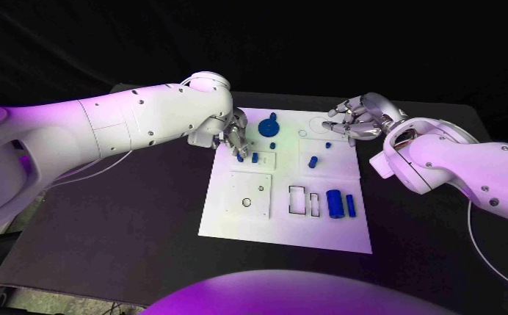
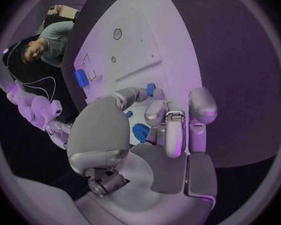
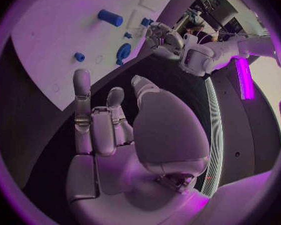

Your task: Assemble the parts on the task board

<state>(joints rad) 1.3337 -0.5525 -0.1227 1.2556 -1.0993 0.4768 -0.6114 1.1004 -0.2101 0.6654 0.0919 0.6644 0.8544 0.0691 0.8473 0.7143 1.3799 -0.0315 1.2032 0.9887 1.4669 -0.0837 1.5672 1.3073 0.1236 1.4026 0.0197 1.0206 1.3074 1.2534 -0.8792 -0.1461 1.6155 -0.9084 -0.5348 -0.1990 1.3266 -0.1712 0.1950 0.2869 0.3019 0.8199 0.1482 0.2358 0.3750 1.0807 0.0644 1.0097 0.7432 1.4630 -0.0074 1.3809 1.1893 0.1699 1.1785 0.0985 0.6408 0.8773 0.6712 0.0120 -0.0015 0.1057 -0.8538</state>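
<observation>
We have our left hand [image 1: 231,137] at the far left corner of the task board [image 1: 254,216], fingers pointing down beside a small blue part [image 1: 240,158] there. In the left wrist view the thumb and a finger [image 2: 154,112] reach toward a small blue part [image 2: 150,89], but we cannot tell whether they pinch it or only touch it. Our right hand [image 1: 358,120] hovers over the board's far right corner with its fingers loosely apart, and we see nothing in it.

The board lies in the middle of the black surface [image 1: 127,234]. On it we see a round blue disc [image 1: 269,128] near the far edge, a small peg [image 1: 313,161] mid-board, and a thick blue cylinder [image 1: 335,203] with a slimmer bar [image 1: 350,205] beside it near the right edge, next to empty rectangular slots [image 1: 297,200].

What could go wrong, as we judge it: the part by our left hand is small, so an off-centre grip could tip or flick it across the board. The disc sits just beside those fingers and could be nudged. If the right hand comes down over its corner carelessly, it might shift the board and spoil any alignment with the recesses.

We can read no brand, label or writing anywhere.
</observation>
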